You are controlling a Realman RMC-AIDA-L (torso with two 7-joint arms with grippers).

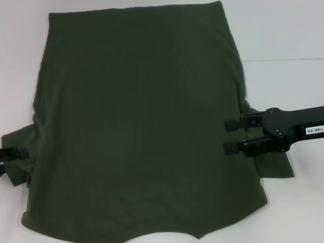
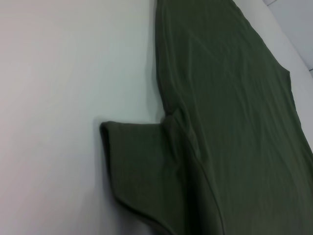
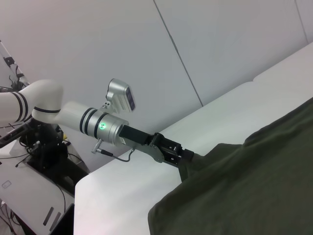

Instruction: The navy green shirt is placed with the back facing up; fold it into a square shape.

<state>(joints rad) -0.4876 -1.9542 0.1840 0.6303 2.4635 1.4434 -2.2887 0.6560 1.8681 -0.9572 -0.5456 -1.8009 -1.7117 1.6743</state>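
White tabletop (image 1: 283,35) carries the limp, dark olive-green cotton shirt (image 1: 142,126); left gripper (image 1: 11,153) is at its left sleeve (image 2: 142,166), right gripper (image 1: 234,135) hovers, jaws wide, at the right sleeve (image 1: 276,164). Best held by its edges.

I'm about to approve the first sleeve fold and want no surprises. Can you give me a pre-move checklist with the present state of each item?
1. Navy green shirt lies spread on the white table, plain side up: ok.
2. Right gripper open, above the shirt's right edge: ok.
3. Right sleeve gripped: not ok.
4. Left gripper at the left sleeve: ok.
5. Left gripper's hold on the cloth: cannot tell.
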